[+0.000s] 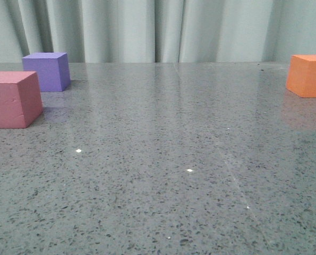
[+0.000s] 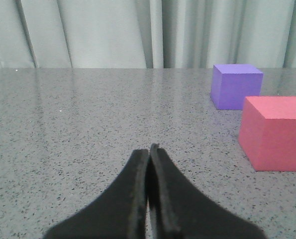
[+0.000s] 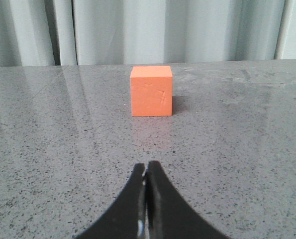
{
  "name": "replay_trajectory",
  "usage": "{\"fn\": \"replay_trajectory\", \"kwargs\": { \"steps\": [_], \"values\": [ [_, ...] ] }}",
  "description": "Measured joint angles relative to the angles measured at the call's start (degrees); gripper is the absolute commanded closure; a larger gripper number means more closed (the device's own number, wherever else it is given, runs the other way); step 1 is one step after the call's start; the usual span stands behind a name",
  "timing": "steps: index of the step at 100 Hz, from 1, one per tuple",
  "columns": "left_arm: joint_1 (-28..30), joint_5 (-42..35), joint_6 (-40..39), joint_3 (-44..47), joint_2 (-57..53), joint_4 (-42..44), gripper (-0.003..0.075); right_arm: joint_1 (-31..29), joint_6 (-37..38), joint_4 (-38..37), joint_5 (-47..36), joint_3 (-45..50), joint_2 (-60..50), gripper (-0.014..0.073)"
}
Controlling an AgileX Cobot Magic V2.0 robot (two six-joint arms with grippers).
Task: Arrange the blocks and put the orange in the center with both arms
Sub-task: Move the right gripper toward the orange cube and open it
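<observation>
1. On the speckled grey table (image 1: 163, 175), seen from the front, the pink cube (image 1: 11, 99) sits at the far left edge, with the purple cube (image 1: 47, 70) just behind it and slightly to its right; the two stand near each other but apart.
2. Across the table, at the far right edge of the front view, stands the orange cube (image 1: 308, 75), well apart from the other two (the middle of the surface lies between them).
3. A pale pleated curtain (image 1: 158, 29) hangs behind the table's far edge.
4. In the left wrist view, the left gripper (image 2: 149, 149) has its dark fingers pressed together with nothing between them; the pink and purple cubes lie ahead and off to one side, untouched.
5. In the right wrist view, the right gripper (image 3: 146, 167) is likewise closed on nothing, its tips meeting in a thin seam; the orange cube sits straight ahead of it on the table, clear of the fingers, with a faint scuffed mark on its near face.
</observation>
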Motion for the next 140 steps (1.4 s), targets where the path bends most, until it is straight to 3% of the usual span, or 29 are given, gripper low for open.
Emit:
{"fn": "replay_trajectory", "kwargs": {
  "steps": [56, 107, 123, 140],
  "values": [
    [0.00, -2.26, 0.00, 0.00, 0.00, 0.00, 0.0739, 0.00, 0.00, -0.12, -0.24, 0.00, 0.00, 0.0714],
    [0.00, -5.49, 0.00, -0.07, 0.00, 0.00, 0.0740, 0.00, 0.00, -0.82, -8.06, 0.00, 0.00, 0.0714],
    [0.00, -2.83, 0.00, -2.40, 0.00, -1.07, 0.0740, 0.00, 0.00, -0.82, -2.25, -1.63, 0.00, 0.0714],
    [0.00, 0.76, 0.00, -11.84, 3.59, -1.18, 0.0740, 0.00, 0.00, -0.82, 4.63, -9.22, 3.91, 0.0714]
  ]
}}
